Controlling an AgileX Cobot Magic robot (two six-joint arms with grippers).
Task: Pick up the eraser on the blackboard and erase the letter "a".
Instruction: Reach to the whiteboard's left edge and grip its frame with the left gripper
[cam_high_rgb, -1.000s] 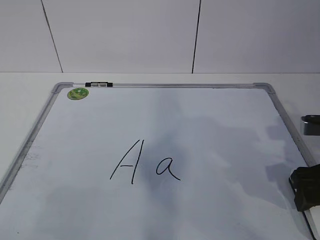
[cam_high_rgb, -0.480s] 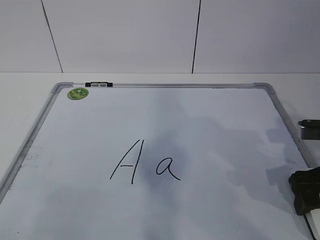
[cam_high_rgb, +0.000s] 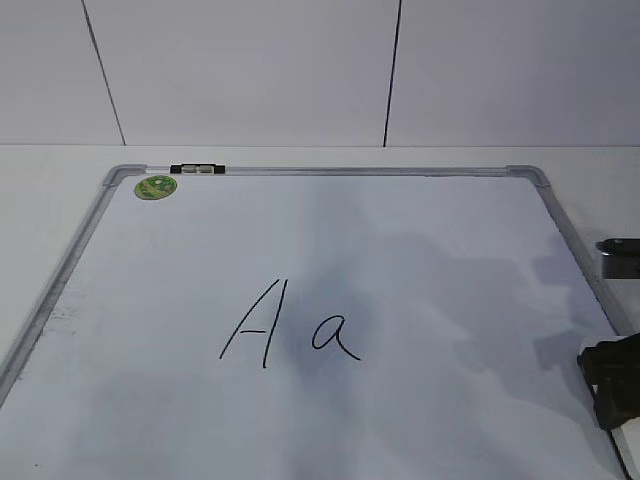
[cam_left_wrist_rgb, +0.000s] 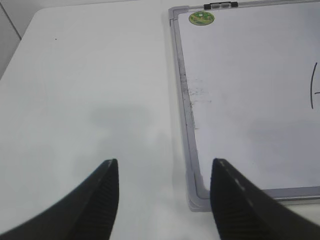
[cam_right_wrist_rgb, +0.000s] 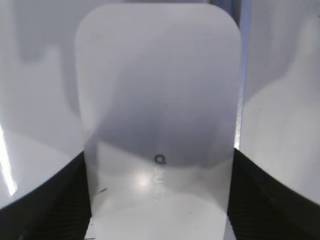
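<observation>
The white-surfaced blackboard (cam_high_rgb: 330, 172) lies flat on the table, with a capital "A" (cam_high_rgb: 255, 325) and the letter "a" (cam_high_rgb: 335, 335) written side by side near its middle. The white eraser (cam_right_wrist_rgb: 157, 115) lies on the board by its right frame and fills the right wrist view. My right gripper (cam_right_wrist_rgb: 158, 155) straddles it, both black fingers pressed against its long sides. In the exterior view that gripper (cam_high_rgb: 612, 385) shows only as two dark blocks at the right edge. My left gripper (cam_left_wrist_rgb: 164, 162) hangs open and empty over the table, beside the board's near left corner (cam_left_wrist_rgb: 197, 197).
A round green sticker (cam_high_rgb: 156, 187) and a black clip (cam_high_rgb: 198, 169) mark the board's far left corner. A dark part of my right gripper shows just outside the right frame. A tiled white wall (cam_high_rgb: 300, 70) closes off the back.
The right gripper's fingers have come in against the eraser's sides, and the gripper has sunk slightly at the exterior view's right edge. The letters and the board are unchanged.
</observation>
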